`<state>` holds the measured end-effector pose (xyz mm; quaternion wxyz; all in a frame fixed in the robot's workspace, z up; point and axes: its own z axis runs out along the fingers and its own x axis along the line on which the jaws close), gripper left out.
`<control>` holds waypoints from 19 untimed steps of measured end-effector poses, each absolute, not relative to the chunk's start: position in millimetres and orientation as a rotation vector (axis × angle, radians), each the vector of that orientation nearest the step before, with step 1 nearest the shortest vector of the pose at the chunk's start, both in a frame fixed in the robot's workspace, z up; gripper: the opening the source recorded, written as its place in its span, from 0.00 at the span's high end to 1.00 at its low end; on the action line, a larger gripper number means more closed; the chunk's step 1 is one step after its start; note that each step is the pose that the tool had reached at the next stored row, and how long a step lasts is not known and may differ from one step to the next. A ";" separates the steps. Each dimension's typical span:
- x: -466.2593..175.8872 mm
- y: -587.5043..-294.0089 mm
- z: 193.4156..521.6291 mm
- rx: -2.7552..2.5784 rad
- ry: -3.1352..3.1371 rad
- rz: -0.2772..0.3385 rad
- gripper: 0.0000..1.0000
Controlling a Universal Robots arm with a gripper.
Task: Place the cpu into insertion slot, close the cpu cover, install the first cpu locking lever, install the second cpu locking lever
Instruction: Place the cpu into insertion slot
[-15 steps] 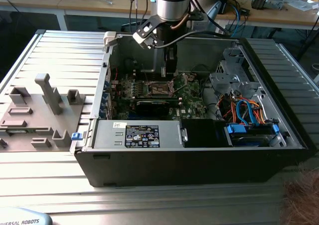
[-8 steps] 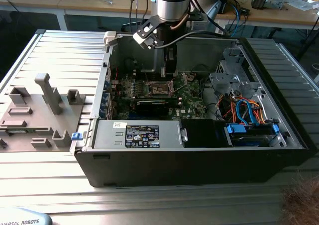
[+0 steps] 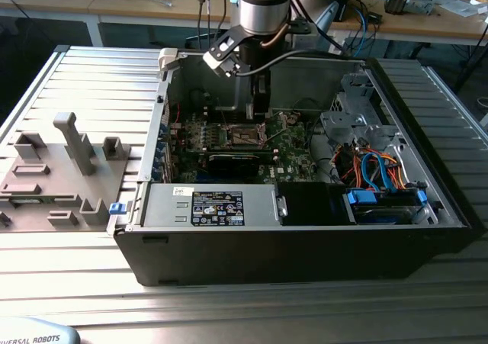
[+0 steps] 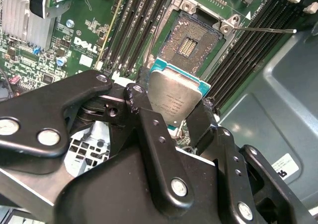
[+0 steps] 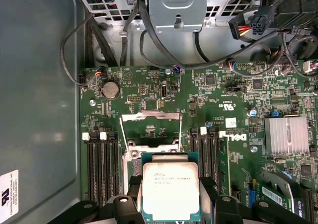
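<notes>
Gripper (image 4: 173, 105) holds cpu (image 5: 171, 190) (inside case (image 3: 305, 252)) near socket (image 4: 191, 42).

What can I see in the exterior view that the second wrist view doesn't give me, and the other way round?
Exterior view: the whole open computer case on the slatted table, the robot arm above it, and a grey fixture block at the exterior view's left. Second wrist view: up close, the gripper shut on the cpu, with the open socket and its bare contacts beyond it. Both: the green board.
</notes>
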<state>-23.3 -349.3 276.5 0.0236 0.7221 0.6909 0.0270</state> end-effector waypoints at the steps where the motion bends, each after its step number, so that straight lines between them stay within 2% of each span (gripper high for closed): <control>1: -23.5 -349.3 276.4 2.235 2.138 0.083 0.46; 19: -24.1 -349.3 271.3 2.230 2.144 0.084 0.46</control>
